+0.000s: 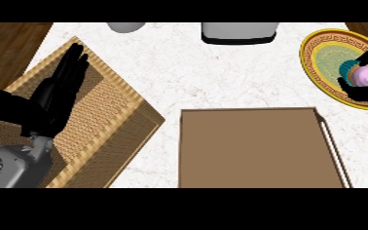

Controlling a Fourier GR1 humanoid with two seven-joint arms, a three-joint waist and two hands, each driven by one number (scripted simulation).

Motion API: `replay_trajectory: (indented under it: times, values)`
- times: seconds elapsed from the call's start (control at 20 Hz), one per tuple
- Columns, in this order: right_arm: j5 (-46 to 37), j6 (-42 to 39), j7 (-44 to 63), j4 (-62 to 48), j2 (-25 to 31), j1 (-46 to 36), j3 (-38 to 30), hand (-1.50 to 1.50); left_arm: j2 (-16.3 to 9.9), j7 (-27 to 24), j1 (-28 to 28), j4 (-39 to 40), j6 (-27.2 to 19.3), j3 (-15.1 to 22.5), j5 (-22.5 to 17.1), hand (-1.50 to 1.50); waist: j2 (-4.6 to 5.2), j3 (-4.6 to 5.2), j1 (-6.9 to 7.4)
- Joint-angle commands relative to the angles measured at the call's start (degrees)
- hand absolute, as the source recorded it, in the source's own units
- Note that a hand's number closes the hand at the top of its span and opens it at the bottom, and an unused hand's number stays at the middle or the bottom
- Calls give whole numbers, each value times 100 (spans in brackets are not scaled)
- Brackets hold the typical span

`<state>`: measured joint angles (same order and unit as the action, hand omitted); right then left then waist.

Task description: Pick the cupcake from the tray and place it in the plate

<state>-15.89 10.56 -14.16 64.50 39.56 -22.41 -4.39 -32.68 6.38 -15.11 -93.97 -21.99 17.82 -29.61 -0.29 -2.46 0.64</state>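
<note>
pink frosting marks the cupcake (360, 74) at the far right edge of the head view, where our right hand (354, 85) has its dark fingers curled around it above the gold-rimmed plate (316, 53). whether the cupcake's base already touches the plate we cannot tell, since the fingers hide it and the edge of the view cuts both off. our left hand (63, 85) lies flat over the woven wicker basket (122, 102) at the left, fingers straight and relaxed, holding nothing. between basket and plate sits a plain brown tray (251, 148) on the white marble counter (208, 73); two grey vessels (237, 31) stand at the far edge.

as we read it, the step in hand is the set-down. to do it well, we should lower the cupcake straight onto the green centre of the plate, away from the raised rim, keep it upright, then uncurl the fingers outward before lifting, so nothing drags the paper case sideways.
</note>
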Motion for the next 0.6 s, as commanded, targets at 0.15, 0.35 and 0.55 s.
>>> replay_trajectory:
  times: [0.15, 0.35, 0.55]
  values:
    - [-213, -185, -594, -1426, 513, -281, -226, 150, 11, 68, 373, 600, -16, 404, 297, 0, 191, 222, 196]
    - [-415, -529, -860, -2117, 557, -442, 13, 150, -68, 0, 210, 740, 180, 378, 223, 0, 257, 217, 304]
    - [-80, -1428, -959, -2747, 630, -720, -100, -150, 25, 43, 124, 784, -43, 477, 326, 0, 244, 211, 302]
